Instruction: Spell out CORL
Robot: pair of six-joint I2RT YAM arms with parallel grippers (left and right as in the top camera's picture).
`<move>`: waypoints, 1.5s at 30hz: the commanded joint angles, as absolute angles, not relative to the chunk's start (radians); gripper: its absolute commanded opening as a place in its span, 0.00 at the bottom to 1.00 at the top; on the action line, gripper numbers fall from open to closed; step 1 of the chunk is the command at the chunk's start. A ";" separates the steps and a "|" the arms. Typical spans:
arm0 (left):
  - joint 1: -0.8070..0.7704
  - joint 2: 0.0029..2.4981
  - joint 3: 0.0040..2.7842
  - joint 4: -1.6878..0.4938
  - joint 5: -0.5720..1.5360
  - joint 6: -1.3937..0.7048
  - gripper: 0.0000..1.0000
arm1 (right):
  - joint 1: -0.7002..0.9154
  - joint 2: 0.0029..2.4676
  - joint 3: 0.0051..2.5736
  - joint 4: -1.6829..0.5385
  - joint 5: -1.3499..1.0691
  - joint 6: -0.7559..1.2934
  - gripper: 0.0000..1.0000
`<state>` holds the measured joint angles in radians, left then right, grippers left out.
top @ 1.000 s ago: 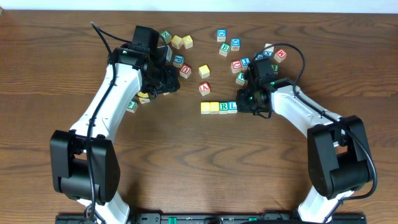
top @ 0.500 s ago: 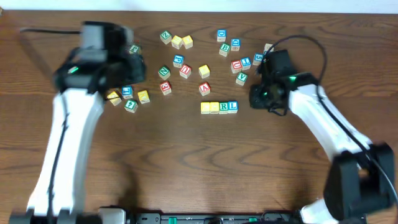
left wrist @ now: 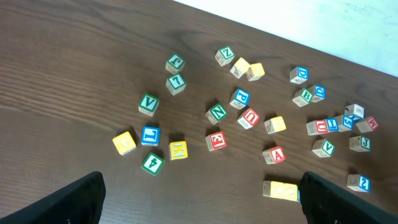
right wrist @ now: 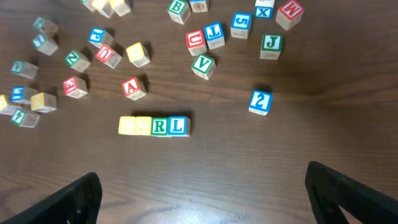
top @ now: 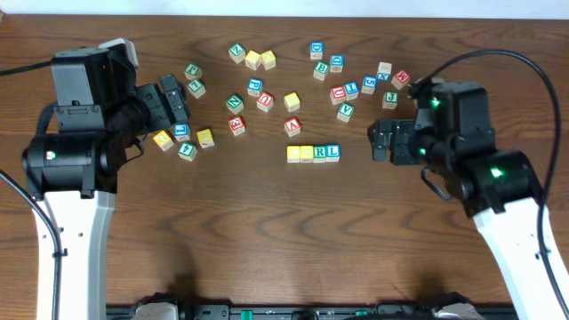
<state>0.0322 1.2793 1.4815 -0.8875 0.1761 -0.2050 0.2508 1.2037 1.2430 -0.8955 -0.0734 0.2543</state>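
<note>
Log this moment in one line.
row of blocks: four touching, two yellow, R, L | left gripper: open, empty | right gripper: open, empty

Green R on the R cube (right wrist: 160, 126), blue L on the L cube (right wrist: 177, 126). Elsewhere: A cube (right wrist: 132, 88), V cube (right wrist: 203, 64), J cube (right wrist: 271, 45), 2 cube (right wrist: 260, 101).

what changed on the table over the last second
The left gripper pulled back leftward off the scattered wooden cubes; the right gripper drew away rightward from the L end of the row of four small wooden letter cubes. Both now stand open, holding nothing. The row and the scattered cubes stayed put.
</note>
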 commanded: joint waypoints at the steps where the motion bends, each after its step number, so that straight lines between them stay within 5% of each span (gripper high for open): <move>1: 0.036 1.282 1.484 -0.889 0.160 -0.195 0.98 | 0.249 1.158 1.257 -0.915 -0.059 0.253 0.99; 10: 0.036 1.282 1.484 -0.889 0.160 -0.196 0.98 | 0.249 1.154 1.256 -0.994 0.031 0.253 0.99; 22: 0.036 1.282 1.484 -0.889 0.160 -0.195 0.98 | 0.203 1.117 1.210 -0.794 0.165 0.252 0.99; 34: 0.036 1.282 1.484 -0.889 0.160 -0.195 0.98 | 0.013 0.360 0.333 -0.110 -0.014 0.129 0.99; 45: 0.036 1.282 1.484 -0.889 0.160 -0.195 0.98 | 0.001 0.018 0.006 -0.071 -0.062 0.129 0.99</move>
